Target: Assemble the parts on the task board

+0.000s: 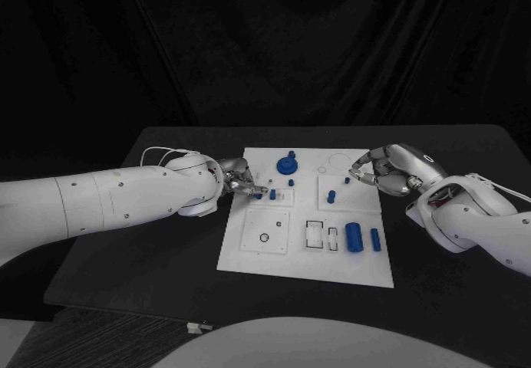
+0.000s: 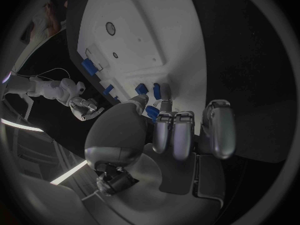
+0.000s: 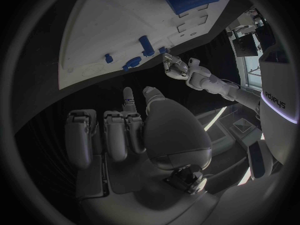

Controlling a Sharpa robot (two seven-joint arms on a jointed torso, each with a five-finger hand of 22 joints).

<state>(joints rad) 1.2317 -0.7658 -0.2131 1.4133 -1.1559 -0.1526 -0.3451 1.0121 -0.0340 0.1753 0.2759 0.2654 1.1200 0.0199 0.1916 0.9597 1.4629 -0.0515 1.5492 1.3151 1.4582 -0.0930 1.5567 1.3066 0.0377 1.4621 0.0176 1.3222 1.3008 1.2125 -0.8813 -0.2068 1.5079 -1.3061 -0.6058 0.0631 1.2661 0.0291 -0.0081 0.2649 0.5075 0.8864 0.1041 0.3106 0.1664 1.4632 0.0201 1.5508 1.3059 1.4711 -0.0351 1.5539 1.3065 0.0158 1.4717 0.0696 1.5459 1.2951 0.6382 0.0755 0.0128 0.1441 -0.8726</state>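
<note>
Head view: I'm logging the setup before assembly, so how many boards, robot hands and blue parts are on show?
task board: 1
hands: 2, the left hand and the right hand
blue parts: 9, the last one close against the left hand's fingers
Total: 12

Showing white on the task board (image 1: 249,249), with thin black outlines marking its recesses. Showing blue on the parts (image 1: 354,237). Gleaming silver on the left hand (image 1: 238,180) and right hand (image 1: 382,170). Lying black beneath: the table (image 1: 144,253).
</note>
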